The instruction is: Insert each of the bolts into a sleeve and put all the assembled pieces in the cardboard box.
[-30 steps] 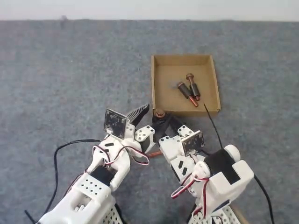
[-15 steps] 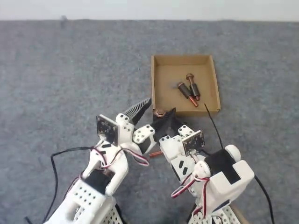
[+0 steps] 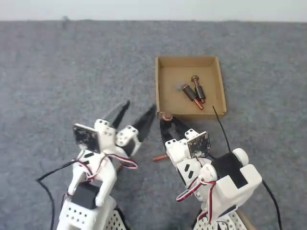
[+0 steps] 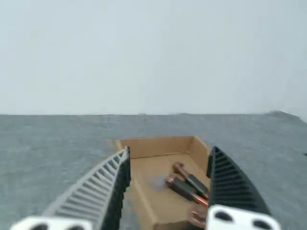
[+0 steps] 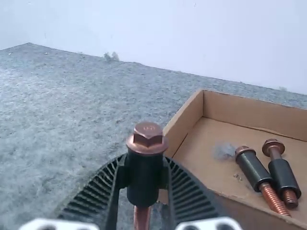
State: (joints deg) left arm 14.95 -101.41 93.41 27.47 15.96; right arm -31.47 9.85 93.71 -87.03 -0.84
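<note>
— So, where was your bolt (image 5: 147, 139)?
— Seated in its sleeve (image 5: 144, 179), which your right gripper (image 3: 168, 123) pinched just beside the cardboard box (image 3: 158, 86). Your left gripper (image 4: 170, 151) gaped wide, empty. The piece was rigid, probably slick metal, so holding it mid-sleeve looked right.

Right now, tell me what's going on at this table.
The right hand grips a sleeve with a bolt pushed through it, held upright at the cardboard box's near wall. The left hand is open and empty beside it. Two finished pieces lie inside the box.
</note>
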